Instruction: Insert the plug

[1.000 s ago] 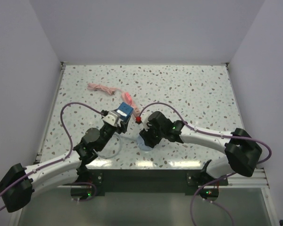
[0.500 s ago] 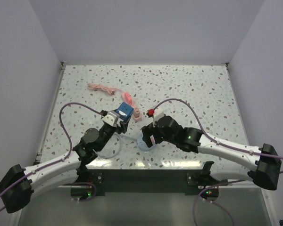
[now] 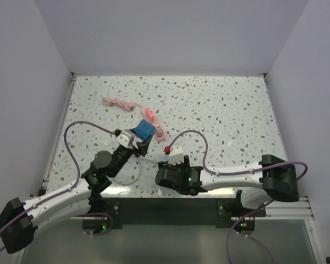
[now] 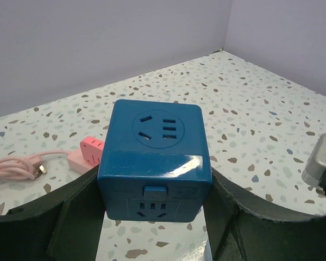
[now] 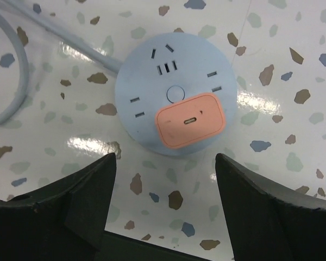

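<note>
Right gripper (image 5: 164,179) hangs over the pale-blue round plastic socket disc (image 5: 146,81). Jaws spread wide, nothing between them.

The plug, as I read the task, is the blue cube in the left gripper. The salmon-orange rounded rectangular port panel sits on the disc's face at about 5 o'clock from the small centre button. Its edges look square to the face, with no tilt visible.

The disc's pale-blue cord (image 5: 98,57) leaves at 10 o'clock and loops away over the speckled terrazzo table (image 3: 220,104).

Left gripper (image 4: 153,185) is clamped on the glossy blue plastic cube socket (image 4: 152,136), one finger on each side, holding it off the table at roughly 10 o'clock from the right gripper in the overhead view. A pink plug (image 4: 87,155) with its coiled pink cable (image 4: 16,168) lies on the table beyond the cube, apart from both grippers.

Judgement: the step in hand is positioning the open right gripper to grasp the disc.

- Close the fingers evenly about the disc's centre. An off-centre push would likely rock or skate the disc (it is light, and nothing is pinning it).
- Keep the fingers wide on the approach so neither tip catches the disc's rim.
- Stay clear of the cord at 10 o'clock.
- Keep the left arm parked, well out of the right arm's path.
</note>
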